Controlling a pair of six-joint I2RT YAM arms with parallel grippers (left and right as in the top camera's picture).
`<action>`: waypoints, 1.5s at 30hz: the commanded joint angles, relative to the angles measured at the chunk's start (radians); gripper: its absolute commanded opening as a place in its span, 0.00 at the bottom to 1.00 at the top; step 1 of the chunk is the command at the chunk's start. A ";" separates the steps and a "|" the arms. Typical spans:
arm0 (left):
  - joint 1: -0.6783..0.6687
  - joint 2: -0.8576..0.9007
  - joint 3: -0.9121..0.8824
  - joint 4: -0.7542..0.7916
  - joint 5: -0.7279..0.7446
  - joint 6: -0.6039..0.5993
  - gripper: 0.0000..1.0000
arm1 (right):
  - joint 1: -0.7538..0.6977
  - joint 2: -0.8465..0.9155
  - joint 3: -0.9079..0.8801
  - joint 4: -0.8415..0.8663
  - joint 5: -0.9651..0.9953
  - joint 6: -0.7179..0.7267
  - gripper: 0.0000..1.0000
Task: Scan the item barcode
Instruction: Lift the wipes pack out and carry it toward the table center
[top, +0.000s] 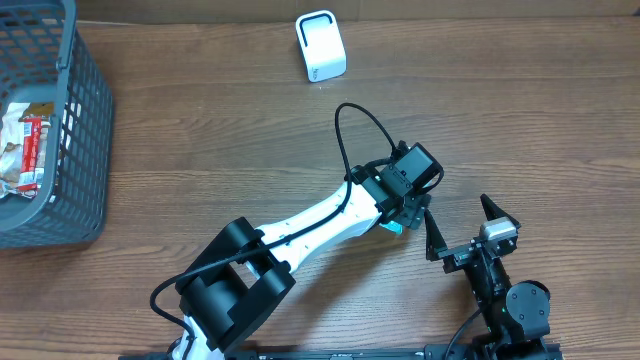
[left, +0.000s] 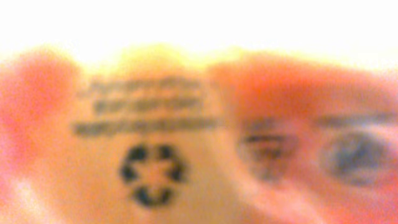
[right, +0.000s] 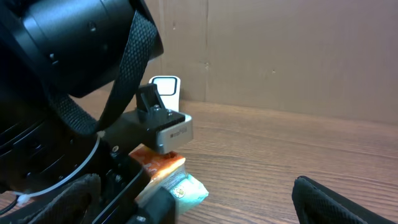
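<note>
Two grippers sit near right on the brown wooden table (top: 200, 130). The left gripper (top: 403, 212) covers a small orange-and-teal packet (top: 396, 228) lying there; its spread is unclear. Beside it, the right gripper (top: 458, 210) gapes apart. A white box-shaped scanner (top: 320, 47) stands far centre.

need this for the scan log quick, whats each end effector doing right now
Left end effector: over the orange and teal plastic packet; open or closed cannot be told.
Right end effector: open, holding nothing.
</note>
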 joint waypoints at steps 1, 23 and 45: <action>0.001 -0.002 0.029 0.015 0.020 0.059 1.00 | -0.003 -0.011 -0.011 0.002 0.006 0.004 1.00; 0.006 -0.002 0.288 -0.305 0.033 0.115 1.00 | -0.003 -0.011 -0.011 0.002 0.006 0.004 1.00; 0.036 0.009 0.240 -0.229 -0.066 0.109 1.00 | -0.003 -0.011 -0.011 0.002 0.006 0.004 1.00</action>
